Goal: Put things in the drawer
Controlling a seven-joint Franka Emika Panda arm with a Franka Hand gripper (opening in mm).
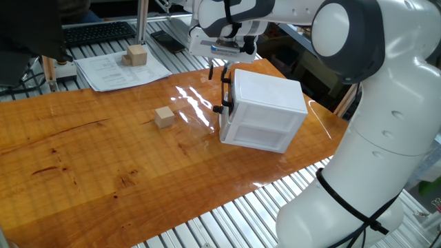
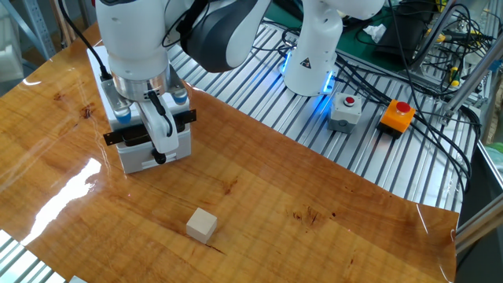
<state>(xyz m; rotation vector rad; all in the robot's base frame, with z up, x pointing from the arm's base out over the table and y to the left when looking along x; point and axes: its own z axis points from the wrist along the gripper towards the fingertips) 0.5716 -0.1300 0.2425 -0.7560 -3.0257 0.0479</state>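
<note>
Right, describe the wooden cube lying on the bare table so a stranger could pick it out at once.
Start at the white cabinet on the glossy wooden table, with its black handle facing out. A little way in front of that handle a small light-tan cube sits alone on bare wood. The other cube rests on white papers beyond the table's far edge.

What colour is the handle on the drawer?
Black; the handle shows best in the one fixed view.

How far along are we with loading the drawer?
Nothing is loaded yet. The white plastic drawer with the black bar handle looks shut. The gripper is at the handle, apparently about to open it. Left: one light-tan wooden cube on the table, another on papers.
</note>
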